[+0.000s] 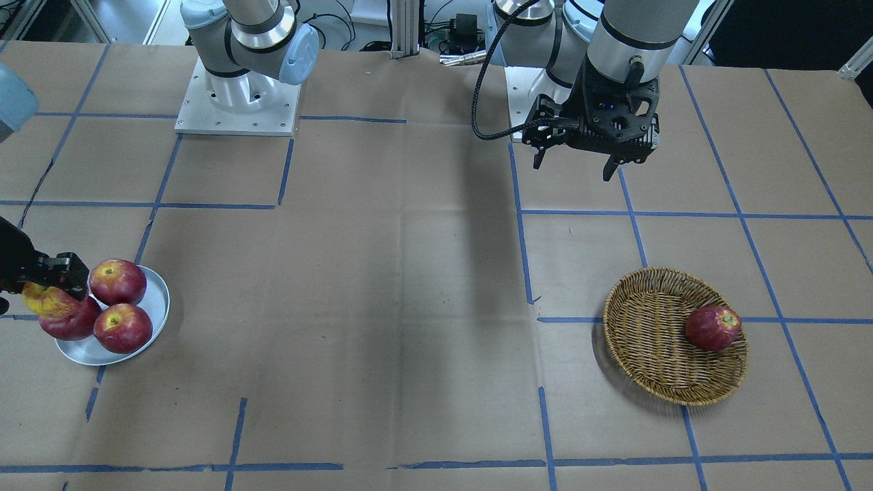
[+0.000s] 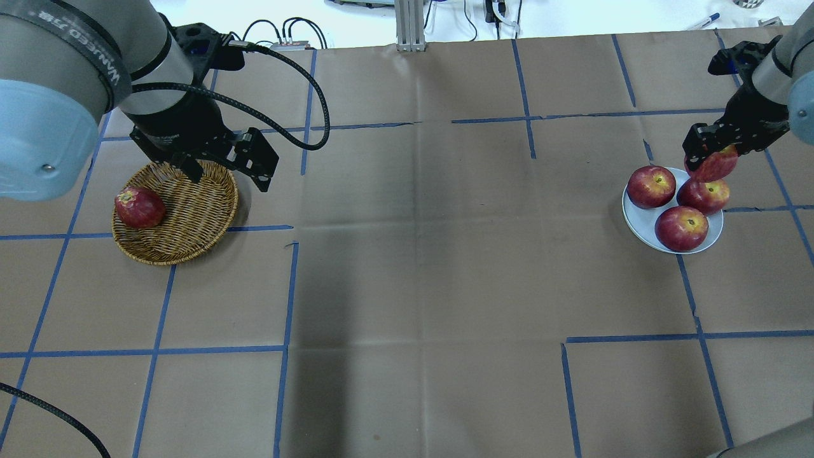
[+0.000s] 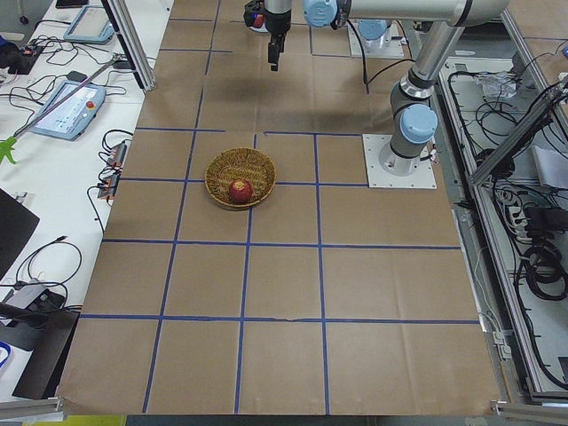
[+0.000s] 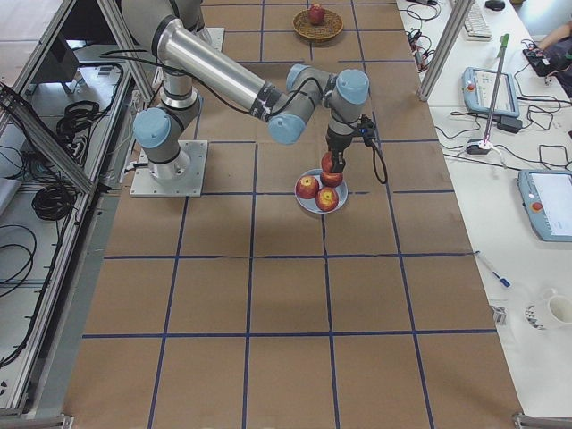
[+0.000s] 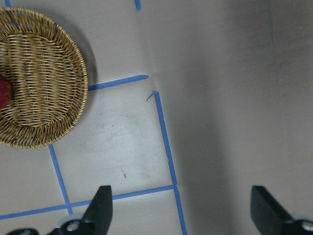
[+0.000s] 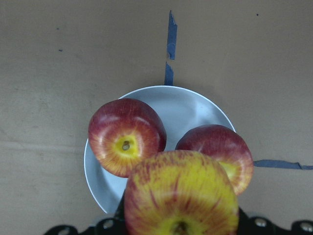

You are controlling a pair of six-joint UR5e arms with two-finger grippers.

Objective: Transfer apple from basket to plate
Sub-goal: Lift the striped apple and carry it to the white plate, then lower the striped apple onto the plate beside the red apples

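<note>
**Yellow-Streaked Apple Held Over the Plate**

The right gripper (image 2: 711, 152) clamps its fingers on the apple (image 6: 181, 196) close above the plate (image 2: 641, 220), where three dark red apples (image 2: 650, 186) lie. The left gripper (image 1: 575, 170) hangs over the bench (image 2: 413, 254) beside the basket (image 2: 191, 213), fingers spread wide and empty. One dark red apple (image 2: 139, 207) lies in the basket. White lettering (image 2: 73, 41) on the left arm's band is too unclear to read.

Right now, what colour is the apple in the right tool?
The apple is yellow streaked with red; the right wrist view shows it best.
</note>
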